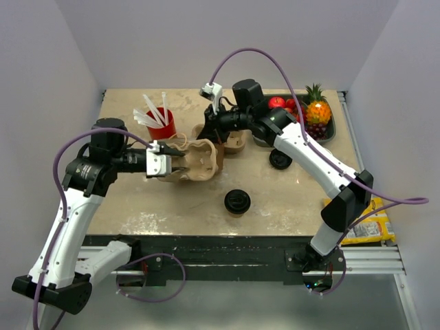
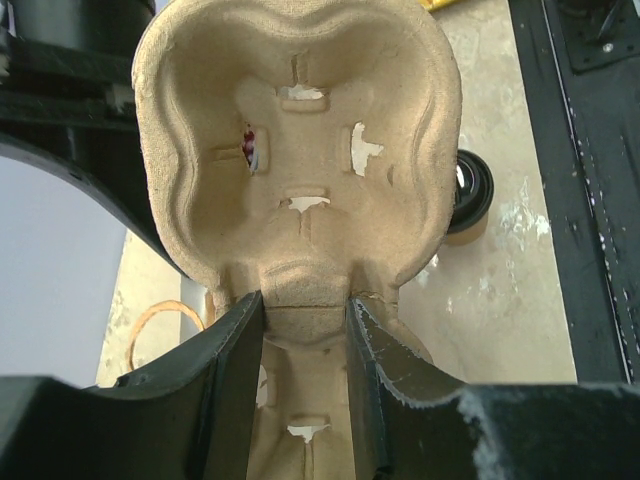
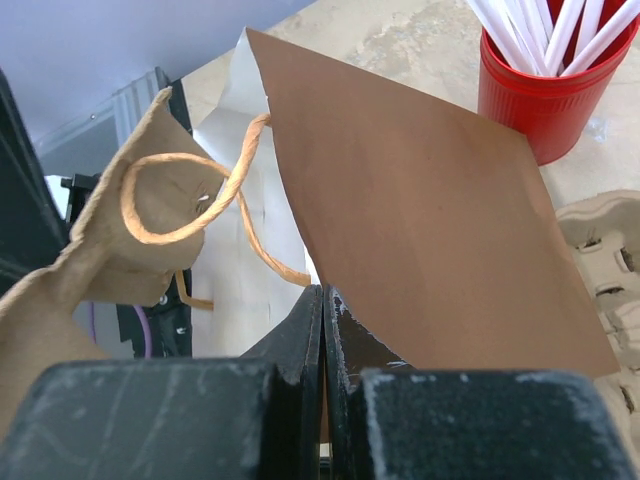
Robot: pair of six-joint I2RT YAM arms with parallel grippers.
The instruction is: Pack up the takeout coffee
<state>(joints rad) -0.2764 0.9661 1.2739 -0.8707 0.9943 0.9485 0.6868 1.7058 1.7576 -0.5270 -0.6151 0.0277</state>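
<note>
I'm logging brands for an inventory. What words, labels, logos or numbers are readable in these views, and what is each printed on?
No text can be read in any view.
yellow packet, far right in the top view: dark print, too small to read.
Lid of the takeout coffee: any embossing is too small to tell.
red cup, paper bag, cup carrier: no print visible.

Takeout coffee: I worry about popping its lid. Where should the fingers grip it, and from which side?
The takeout coffee stands upright, black lid overhanging: probably grip its tan wall below the lid, level, from the front.
</note>
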